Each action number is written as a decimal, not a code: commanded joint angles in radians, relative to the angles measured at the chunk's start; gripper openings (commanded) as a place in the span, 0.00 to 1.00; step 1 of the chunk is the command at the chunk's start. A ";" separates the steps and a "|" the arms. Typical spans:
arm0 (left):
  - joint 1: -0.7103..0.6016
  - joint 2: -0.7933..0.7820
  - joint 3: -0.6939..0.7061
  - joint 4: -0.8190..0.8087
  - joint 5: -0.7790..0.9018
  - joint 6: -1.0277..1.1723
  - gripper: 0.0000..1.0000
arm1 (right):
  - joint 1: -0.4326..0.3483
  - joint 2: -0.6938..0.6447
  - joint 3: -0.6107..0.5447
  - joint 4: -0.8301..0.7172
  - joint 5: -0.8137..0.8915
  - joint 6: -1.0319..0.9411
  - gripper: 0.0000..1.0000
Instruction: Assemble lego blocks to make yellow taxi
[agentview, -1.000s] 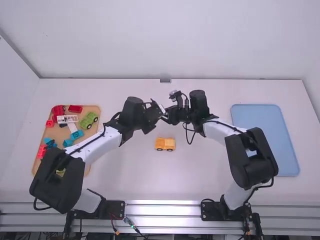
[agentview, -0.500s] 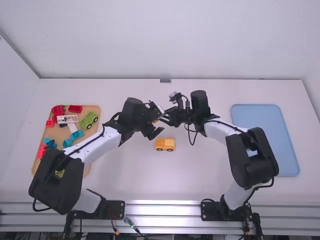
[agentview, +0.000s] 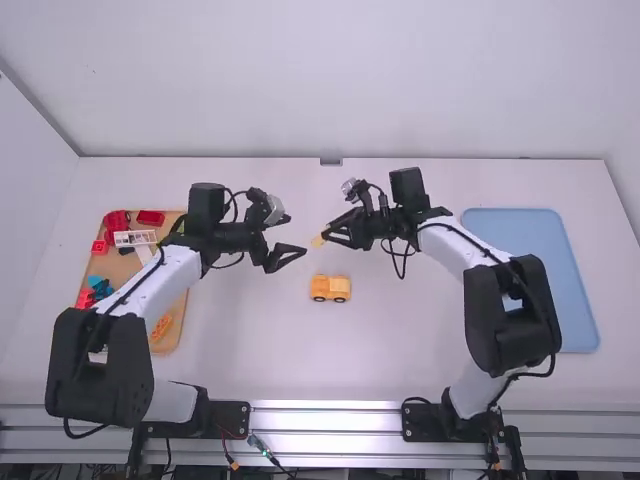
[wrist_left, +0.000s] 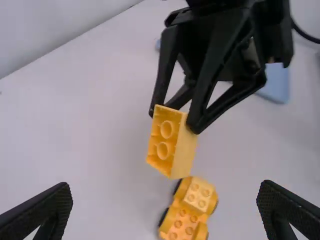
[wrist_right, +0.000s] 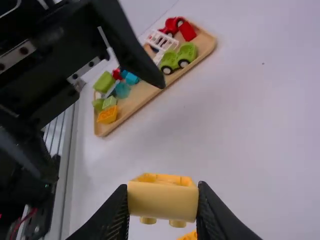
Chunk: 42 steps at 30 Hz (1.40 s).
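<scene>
Nearest the arms' bases, we've got an orange block (agentview: 160, 327) at the near end of the wooden tray (agentview: 172, 339), over on the left side of the table (agentview: 240, 350). Moving out to the middle, there's the yellow car (agentview: 330, 289), upright on its dark wheels, studs facing up.

Just past it, to the left, the left end effector (agentview: 288, 259) is released, its fingers spread wide and nothing between them. And across from it, above the table, here's the right end effector (agentview: 327, 237), clenched on the yellow block (agentview: 318, 241). Left wrist view: the block hangs tilted, clear of the car, with what look like two round studs on one face.

Out on the right sits the blue tray (agentview: 540, 270). Back to the wooden tray, farther along now: blue blocks (wrist_right: 122, 90), a green car (wrist_right: 178, 57), a white rack-like piece (agentview: 135, 238), and at the far end a red block (agentview: 151, 217) beside a red vehicle (agentview: 116, 222).
</scene>
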<state>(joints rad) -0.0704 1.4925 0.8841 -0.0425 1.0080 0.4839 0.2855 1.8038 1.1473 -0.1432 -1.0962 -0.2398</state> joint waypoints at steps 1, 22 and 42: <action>0.016 0.038 0.018 0.003 0.192 0.022 0.99 | 0.012 0.008 0.076 -0.079 -0.029 -0.198 0.27; -0.005 0.137 0.018 0.031 0.416 0.163 0.99 | 0.130 0.008 0.359 -0.710 0.152 -0.692 0.23; -0.050 0.137 0.018 0.002 0.298 0.160 0.79 | 0.129 0.008 0.360 -0.712 0.182 -0.693 0.23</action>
<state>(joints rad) -0.1314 1.6211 0.8841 -0.0395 1.2816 0.6292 0.4152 1.8034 1.4761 -0.8501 -0.9192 -0.9268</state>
